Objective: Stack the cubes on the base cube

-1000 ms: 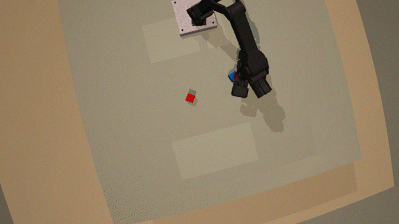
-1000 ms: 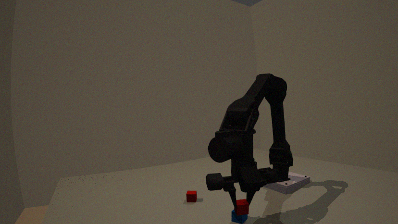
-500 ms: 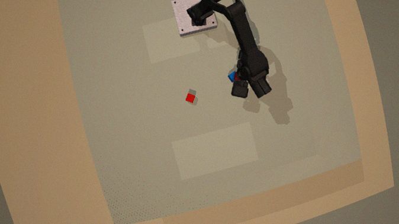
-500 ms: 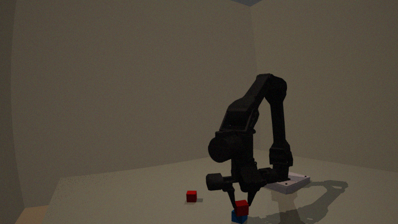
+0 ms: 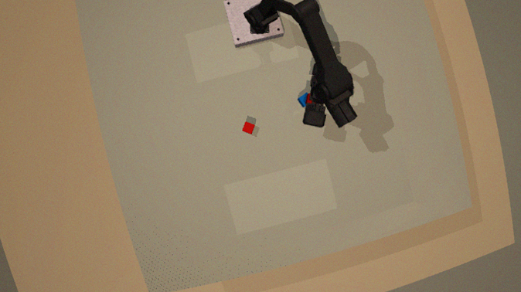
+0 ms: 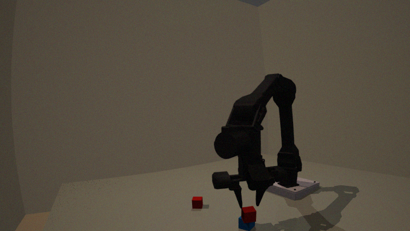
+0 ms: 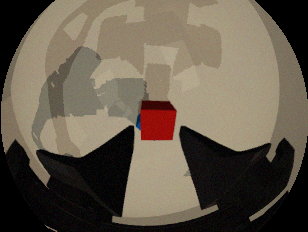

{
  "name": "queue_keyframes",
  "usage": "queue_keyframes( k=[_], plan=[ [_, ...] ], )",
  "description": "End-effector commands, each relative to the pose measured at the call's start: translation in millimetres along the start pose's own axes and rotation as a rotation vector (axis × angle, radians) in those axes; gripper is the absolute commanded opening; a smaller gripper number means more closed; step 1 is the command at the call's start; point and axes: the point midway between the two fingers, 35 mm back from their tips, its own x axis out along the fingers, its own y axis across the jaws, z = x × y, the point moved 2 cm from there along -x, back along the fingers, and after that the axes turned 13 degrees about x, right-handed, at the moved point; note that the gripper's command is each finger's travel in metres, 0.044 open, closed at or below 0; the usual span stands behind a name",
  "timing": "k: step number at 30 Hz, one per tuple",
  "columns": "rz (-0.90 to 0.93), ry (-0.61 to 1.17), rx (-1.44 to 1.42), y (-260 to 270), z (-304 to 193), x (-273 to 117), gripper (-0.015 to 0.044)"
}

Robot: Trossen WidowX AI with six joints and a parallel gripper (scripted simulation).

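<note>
Red cube [image 5: 248, 127] beside its shadow
</note>
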Motion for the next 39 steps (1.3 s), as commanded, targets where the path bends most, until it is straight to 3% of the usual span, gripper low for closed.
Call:
queue_keyframes(
  k=[1, 7, 9, 11, 34, 39],
  plan=[
    [-0.002, -0.003, -0.001, -0.6, 0.7, -8.0, 0.0205],
    [-0.002, -0.003, -0.001, -0.6, 0.7, -10.9, 0.0205],
    [-0.002, -0.003, 0.023, -3.1, -0.7, -8.8, 0.0258],
    [-0.003, -0.005, 0.092, -11.5, -3.9, -10.8, 0.0265],
    [-0.016, -0.01, 1.597, -163.5, -136.6, -49.9, 0.0265],
    [-0.018, -0.005, 1.733, -172.7, -153.3, -52.9, 0.0265]
  ],
)
